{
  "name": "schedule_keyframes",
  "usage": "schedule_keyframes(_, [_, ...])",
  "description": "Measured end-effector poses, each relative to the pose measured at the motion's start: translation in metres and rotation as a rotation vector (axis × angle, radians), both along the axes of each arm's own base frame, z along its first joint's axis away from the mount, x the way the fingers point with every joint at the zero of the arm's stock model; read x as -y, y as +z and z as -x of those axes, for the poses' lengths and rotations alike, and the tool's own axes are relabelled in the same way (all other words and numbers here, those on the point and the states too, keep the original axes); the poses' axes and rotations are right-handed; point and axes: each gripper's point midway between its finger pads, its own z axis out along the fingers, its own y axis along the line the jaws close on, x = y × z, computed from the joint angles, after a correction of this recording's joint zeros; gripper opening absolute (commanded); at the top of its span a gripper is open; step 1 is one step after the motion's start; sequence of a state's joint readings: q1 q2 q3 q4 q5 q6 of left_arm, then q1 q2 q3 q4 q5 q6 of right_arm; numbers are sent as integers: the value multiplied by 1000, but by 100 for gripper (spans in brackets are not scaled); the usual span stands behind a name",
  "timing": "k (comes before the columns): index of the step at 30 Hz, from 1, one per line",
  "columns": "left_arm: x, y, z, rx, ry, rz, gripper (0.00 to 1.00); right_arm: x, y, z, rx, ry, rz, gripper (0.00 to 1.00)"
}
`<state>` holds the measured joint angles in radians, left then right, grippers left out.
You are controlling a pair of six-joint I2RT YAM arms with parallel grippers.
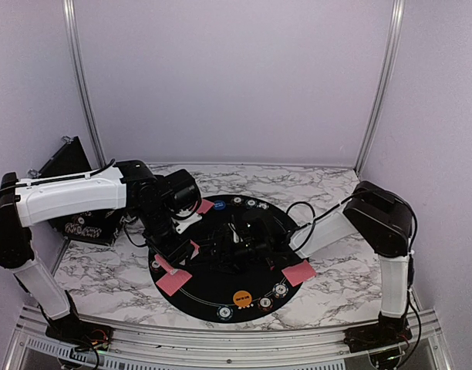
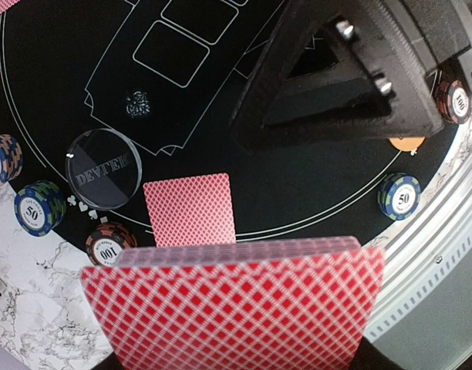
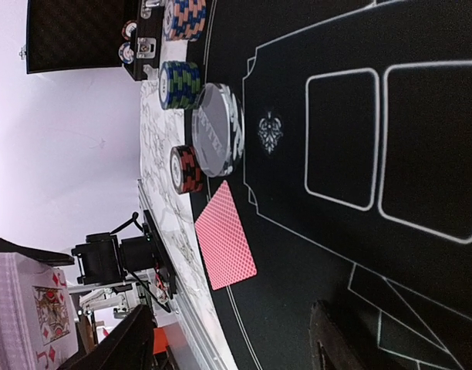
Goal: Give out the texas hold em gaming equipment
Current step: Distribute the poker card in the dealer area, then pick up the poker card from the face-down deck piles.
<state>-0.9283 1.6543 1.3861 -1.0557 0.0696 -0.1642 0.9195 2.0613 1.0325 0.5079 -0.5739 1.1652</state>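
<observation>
Left gripper [image 1: 177, 247] is clamped on a deck [image 2: 236, 308] of red-backed cards, held low over the near-left edge of the mat [image 2: 66, 77]. Right in front of it one card [image 2: 190, 208] lies face down on the mat, across the white border line. Just beside that are a clear disc [image 2: 103, 169] and three chips [image 2: 37, 206] along the mat's rim. Mid-mat, the right gripper [image 3: 224, 343] hangs low with jaws wide, nothing between them. Near edge has an orange disc [image 1: 242, 297], and further right a second card [image 1: 300, 271] sits face down at the rim.
</observation>
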Motion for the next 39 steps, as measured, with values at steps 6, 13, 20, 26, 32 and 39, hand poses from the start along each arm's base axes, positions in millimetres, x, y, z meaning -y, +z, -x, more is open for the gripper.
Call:
schedule_keyframes(6, [0,0,0,0,0,0,58,24,23,-17,25,-35,-32,67])
schedule_keyframes(13, [0,0,0,0,0,0,58,39,65,-34,85,-20,-114,67])
schedule_keyframes(20, [1,1,0,1,0,2,58,37,75,-22,92,62,-143,67])
schedule_keyframes(26, [1,1,0,1,0,3,58,27,94,-17,110,116,-186,68])
schedule_keyframes(32, [1,1,-1,1,3,4,58,14,107,-5,119,176,-221,68])
schedule_keyframes(39, [1,1,-1,1,3,4,58,-3,101,7,94,229,-232,68])
